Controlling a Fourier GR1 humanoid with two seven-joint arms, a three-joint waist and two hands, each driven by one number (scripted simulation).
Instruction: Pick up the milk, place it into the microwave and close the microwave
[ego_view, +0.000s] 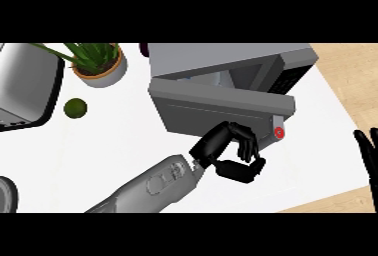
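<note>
The grey microwave (229, 62) stands at the back of the white counter. Its door (221, 107) is swung partway across the opening, leaving a gap at the top. In that gap a small pale blue and white patch (198, 78) shows; I cannot tell whether it is the milk. My left hand (230, 150) sits against the door's front, low and close to the red button (279, 132). Its fingers are curled and hold nothing. My right hand (365, 157) rests open at the right edge, fingers up.
A potted plant (97, 64) stands back left, with a green lime (75, 107) in front of it. A silver appliance (22, 90) fills the left edge and a grey round rim (6, 196) shows lower left. Wooden surface (347, 65) lies right of the white top.
</note>
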